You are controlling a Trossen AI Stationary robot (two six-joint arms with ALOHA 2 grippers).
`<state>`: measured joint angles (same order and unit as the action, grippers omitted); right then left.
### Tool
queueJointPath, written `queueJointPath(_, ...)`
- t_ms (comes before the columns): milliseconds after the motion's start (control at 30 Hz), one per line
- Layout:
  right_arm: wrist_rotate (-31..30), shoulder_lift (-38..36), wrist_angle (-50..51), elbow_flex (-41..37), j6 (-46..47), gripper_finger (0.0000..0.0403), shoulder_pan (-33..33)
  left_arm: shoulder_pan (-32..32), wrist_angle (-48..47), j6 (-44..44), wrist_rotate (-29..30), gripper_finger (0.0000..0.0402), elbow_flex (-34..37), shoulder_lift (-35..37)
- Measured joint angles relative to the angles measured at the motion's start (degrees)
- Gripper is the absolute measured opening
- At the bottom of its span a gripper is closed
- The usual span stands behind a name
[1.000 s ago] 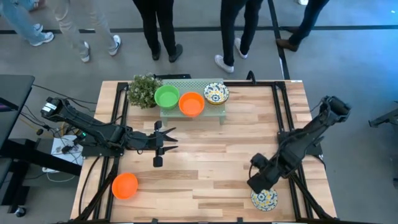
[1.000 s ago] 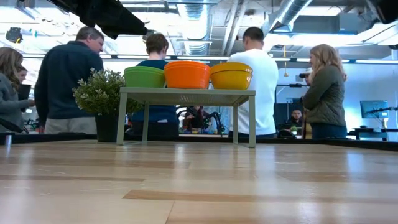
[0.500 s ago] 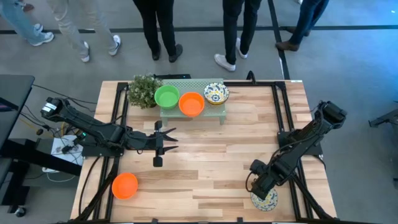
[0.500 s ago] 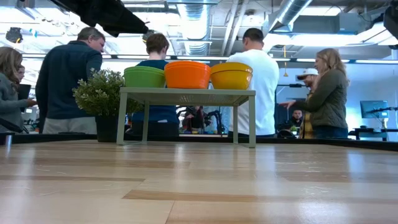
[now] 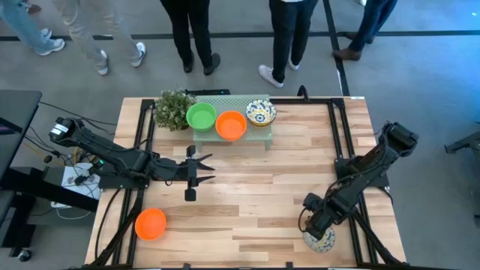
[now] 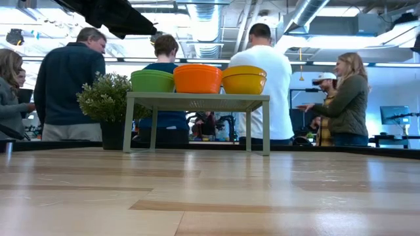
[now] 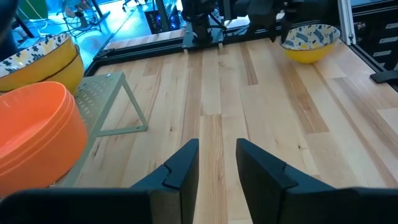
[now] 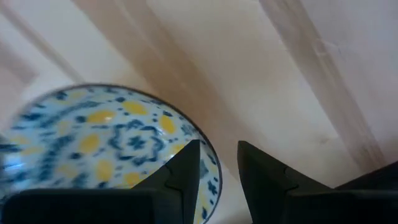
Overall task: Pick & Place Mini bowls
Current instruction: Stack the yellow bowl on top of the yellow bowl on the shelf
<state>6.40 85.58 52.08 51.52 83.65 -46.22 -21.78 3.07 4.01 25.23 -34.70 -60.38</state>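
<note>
A white mini bowl with blue-and-yellow flowers (image 5: 321,240) rests on its base at the table's near right. My right gripper (image 8: 217,149) points down at it, open, with one finger over the bowl's inside and the other outside its rim (image 8: 208,152). In the high view that gripper (image 5: 313,225) covers part of the bowl. An orange-red mini bowl (image 5: 151,223) sits near left. A green (image 5: 201,116), an orange-red (image 5: 231,125) and a patterned mini bowl (image 5: 261,113) stand on the pale green stand (image 5: 225,101). My left gripper (image 5: 204,171) hovers open at mid-left, holding nothing (image 7: 217,144). My right gripper straddles the patterned bowl's rim (image 8: 208,152) from above, fingers pointing down. Whether a finger touches the rim, I cannot tell. The bowl sits upright on the table.
A small bushy plant (image 5: 172,109) stands left of the stand at the far edge. Black frame rails (image 5: 341,150) run along the table's left and right sides. Several people stand beyond the far edge. Bare wood lies in the middle (image 5: 255,187).
My right gripper has come down toward the patterned bowl at the near right and rolled about its wrist. My left arm has kept still.
</note>
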Motion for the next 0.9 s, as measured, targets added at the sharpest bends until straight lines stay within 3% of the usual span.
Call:
queueJointPath(333,-0.19,0.0,-2.05,-1.41,-0.19,0.0096,0.33,0.0,0.0,-0.42,0.0,0.0108,0.0,0.0)
queueJointPath(767,-0.55,-0.27,-8.96,-4.53,0.68,0.0032,0.71,0.0,0.0,-0.41,0.0,0.0108,0.0,0.0)
queueJointPath(900,-0.72,-1.42,-11.0,-4.54,-2.79,0.0012,2.16,0.0,0.0,-0.41,0.0,0.0108,0.0,0.0)
